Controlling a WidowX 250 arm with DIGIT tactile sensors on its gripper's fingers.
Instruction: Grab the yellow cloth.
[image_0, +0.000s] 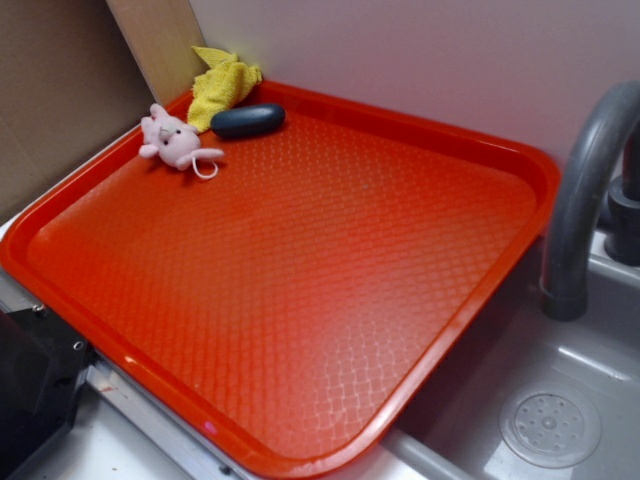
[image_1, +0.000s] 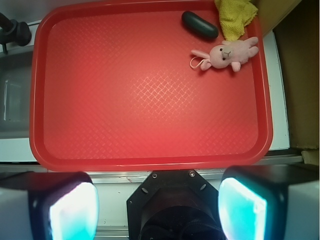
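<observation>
- Nothing is getting done yet as far as I can tell: the yellow cloth (image_0: 224, 85) is sitting bunched up in the far corner of the red tray (image_0: 420, 135), partly lying over the rim.
- Hand (image_1: 157, 197) is hanging released, fingers spread wide and holding nothing, well apart from the cloth.
- Whole reach and pinch is waiting.
- Counting: one cloth, one pink plush bunny (image_0: 172, 140), one dark green toy cucumber, one tray, one faucet (image_0: 585, 190).

Toy kitchen mock-up, lab-style: grey plastic sink basin (image_0: 560, 400) with moulded drain (image_0: 550, 428) and grey faucet (image_0: 585, 200), red cafeteria tray (image_1: 150, 162) ahead of the jaws, cardboard backing (image_0: 50, 90).
</observation>
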